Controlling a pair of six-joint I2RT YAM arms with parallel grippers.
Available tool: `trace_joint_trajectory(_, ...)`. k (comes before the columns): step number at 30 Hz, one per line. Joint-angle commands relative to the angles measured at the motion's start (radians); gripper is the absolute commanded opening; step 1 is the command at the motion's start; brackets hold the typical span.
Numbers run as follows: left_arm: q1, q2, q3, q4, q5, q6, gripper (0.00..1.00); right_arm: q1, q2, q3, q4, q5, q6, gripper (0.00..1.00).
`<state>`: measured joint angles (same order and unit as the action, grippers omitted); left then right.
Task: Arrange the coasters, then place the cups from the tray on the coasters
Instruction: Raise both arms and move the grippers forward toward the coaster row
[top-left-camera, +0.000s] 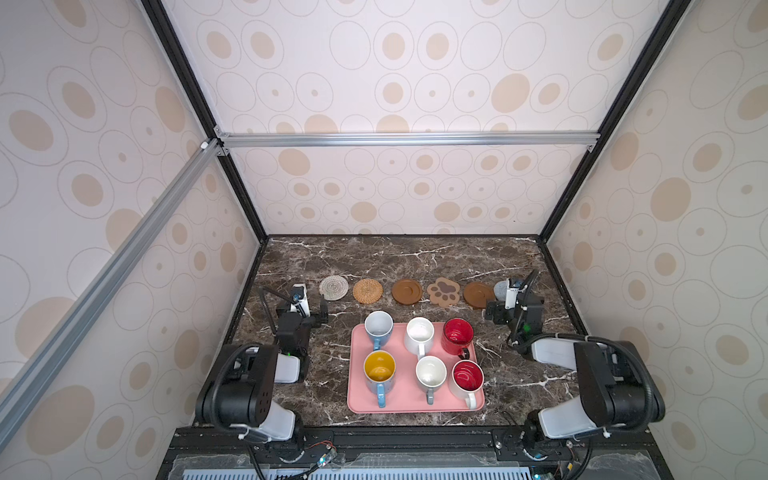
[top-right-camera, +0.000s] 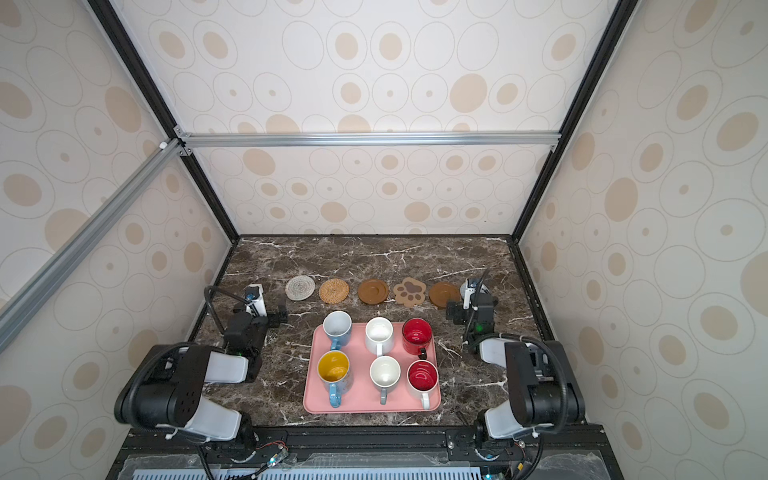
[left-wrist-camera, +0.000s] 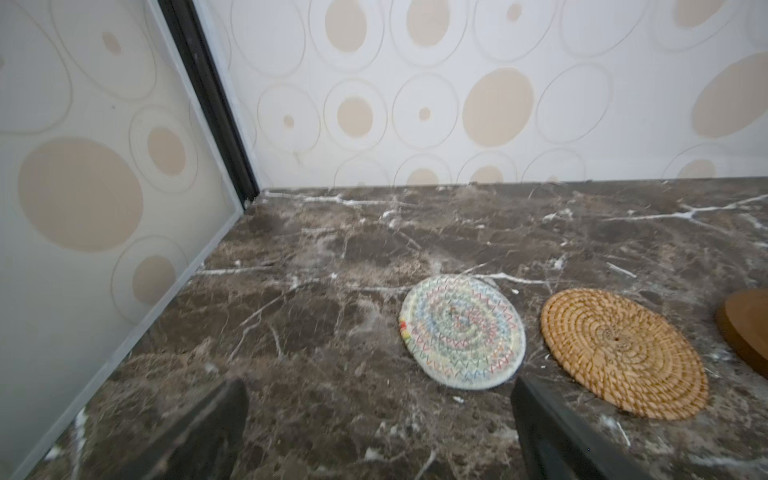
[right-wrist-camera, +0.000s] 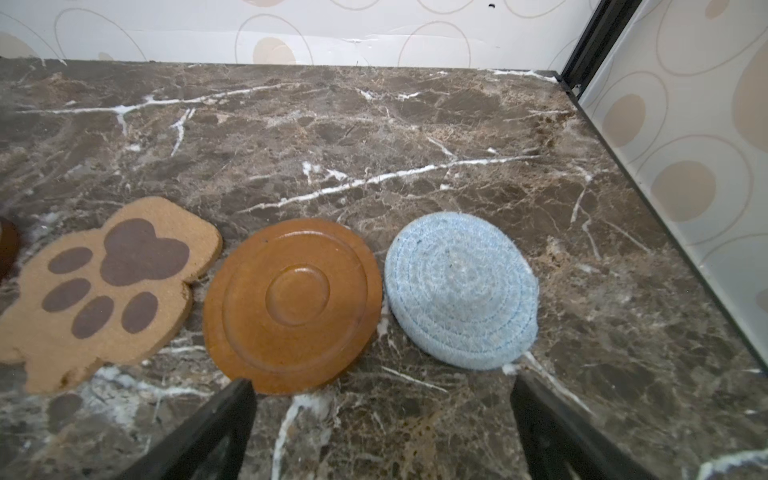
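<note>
Row of six coasters (top-right-camera: 372, 291) on marble table (top-left-camera: 374, 257), beyond pink tray (top-left-camera: 405, 409), each flat, none overlapping. From left in both top views: grey-white woven coaster (top-left-camera: 333, 287), tan rattan coaster (top-left-camera: 368, 291), left brown disc (top-left-camera: 407, 291), paw-shaped coaster (top-left-camera: 444, 292), right brown disc (top-left-camera: 477, 294), pale blue coaster (right-wrist-camera: 461, 291); the last partly hidden behind right arm in both top views.

Six cups (top-right-camera: 384, 372) upright on tray, two rows of three, handles toward near side, not yet on coasters.
- Far row: blue cup with white inside (top-left-camera: 378, 326), white cup (top-left-camera: 419, 334), all-red cup (top-left-camera: 457, 336).
- Near row: blue cup with yellow inside (top-left-camera: 379, 372), second white cup (top-left-camera: 431, 376), white cup with red inside (top-left-camera: 467, 380).

Left gripper (left-wrist-camera: 378, 384) low over bare table, just beside woven coaster; jaws wide apart, nothing between. Right gripper (right-wrist-camera: 382, 382) low, near right brown disc and pale blue coaster; jaws wide apart, empty.
</note>
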<state>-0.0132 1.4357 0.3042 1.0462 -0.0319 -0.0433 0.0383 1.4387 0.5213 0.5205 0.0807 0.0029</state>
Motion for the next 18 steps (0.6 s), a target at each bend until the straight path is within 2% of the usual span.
trace_joint_trajectory(1,0.007,-0.154,0.162,-0.378,0.018,-0.069,1.00,0.006,-0.135,0.151,-0.323,-0.010,0.040,1.00)
trace_joint_trajectory(5,0.006,-0.243,0.255,-0.633,0.088,-0.232,1.00,0.008,-0.197,0.284,-0.653,-0.022,0.206,1.00)
trace_joint_trajectory(9,-0.004,-0.217,0.352,-0.834,0.219,-0.362,1.00,0.012,-0.214,0.359,-0.915,-0.057,0.345,1.00)
trace_joint_trajectory(12,-0.036,-0.184,0.378,-0.873,0.261,-0.422,1.00,0.018,-0.226,0.365,-1.012,-0.103,0.380,1.00)
trace_joint_trajectory(18,-0.128,-0.119,0.410,-0.880,0.238,-0.457,1.00,0.033,-0.273,0.356,-1.083,-0.225,0.394,1.00)
